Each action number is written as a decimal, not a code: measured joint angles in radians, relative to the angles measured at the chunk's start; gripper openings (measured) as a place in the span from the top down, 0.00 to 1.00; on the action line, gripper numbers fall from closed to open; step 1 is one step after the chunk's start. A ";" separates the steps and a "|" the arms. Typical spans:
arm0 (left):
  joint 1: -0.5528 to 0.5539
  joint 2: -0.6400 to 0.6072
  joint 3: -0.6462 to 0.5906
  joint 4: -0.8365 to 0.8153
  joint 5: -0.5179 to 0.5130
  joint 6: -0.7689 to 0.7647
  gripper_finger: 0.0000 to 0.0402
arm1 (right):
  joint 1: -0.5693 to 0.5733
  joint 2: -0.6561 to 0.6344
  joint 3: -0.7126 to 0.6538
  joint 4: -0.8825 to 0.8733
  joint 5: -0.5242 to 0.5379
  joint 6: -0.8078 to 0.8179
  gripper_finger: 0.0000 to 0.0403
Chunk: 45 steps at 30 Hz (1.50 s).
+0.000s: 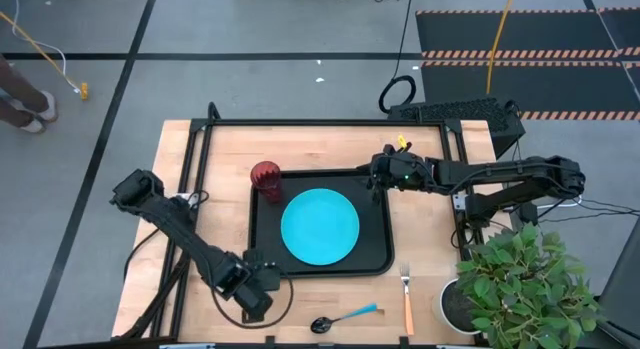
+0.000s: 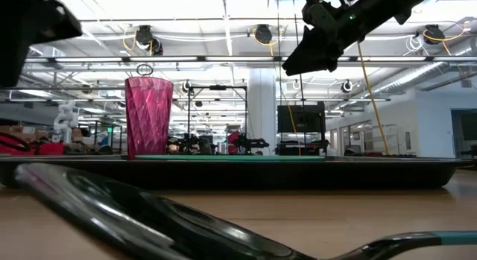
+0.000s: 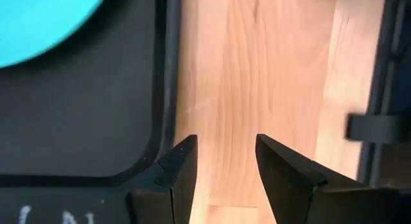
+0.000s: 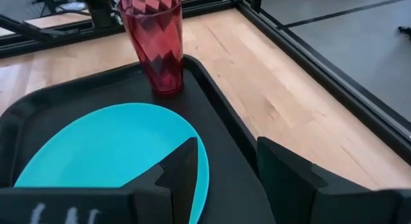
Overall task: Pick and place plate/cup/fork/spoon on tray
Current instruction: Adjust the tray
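Observation:
The black tray (image 1: pixel 378 251) lies mid-table. The cyan plate (image 1: pixel 320 226) lies flat in it, and the dark red cup (image 1: pixel 265 177) stands upright on its base in the tray's far left corner. Both also show in the right wrist view, the plate (image 4: pixel 109 147) and the cup (image 4: pixel 154 41). The orange-handled fork (image 1: pixel 407 301) lies on the table right of the tray. The blue-handled spoon (image 1: pixel 347 317) lies near the table's front edge. My left gripper (image 1: pixel 264 277) is open and empty at the tray's near left corner. My right gripper (image 1: pixel 375 175) is open and empty, raised over the tray's far right corner.
A potted plant (image 1: pixel 520 284) stands at the table's near right corner, close to the fork. A black frame (image 1: pixel 200 149) runs along the table's left and far sides. A bare strip of wood (image 3: pixel 257 76) lies between the tray and that frame.

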 joint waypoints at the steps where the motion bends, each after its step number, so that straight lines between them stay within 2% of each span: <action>1: -0.006 0.001 -0.011 -0.001 -0.003 0.000 0.60 | 0.000 0.000 0.000 0.000 0.000 0.000 0.63; 8: -0.017 0.001 -0.066 0.010 -0.147 0.054 0.60 | 0.021 0.000 0.000 0.008 0.000 -0.016 0.63; 13: -0.018 0.001 -0.099 0.213 -0.021 0.192 0.60 | 0.026 -0.001 0.000 0.008 0.000 -0.025 0.63; 15: -0.028 0.001 -0.099 0.270 -0.003 0.224 0.60 | 0.026 -0.002 0.000 0.008 0.000 -0.026 0.63; 19: -0.025 0.001 -0.107 0.272 0.012 0.230 0.60 | 0.026 -0.002 0.000 0.007 0.000 -0.026 0.63; 32: 0.052 0.000 -0.271 0.347 0.061 0.210 0.60 | 0.026 -0.002 0.000 0.007 0.000 -0.034 0.63; 41: 0.068 0.000 -0.275 0.335 0.050 0.224 0.60 | 0.026 -0.002 0.000 0.007 0.000 -0.034 0.63; 45: 0.070 0.000 -0.275 0.338 0.090 0.205 0.60 | 0.026 -0.002 0.000 0.004 0.000 -0.034 0.63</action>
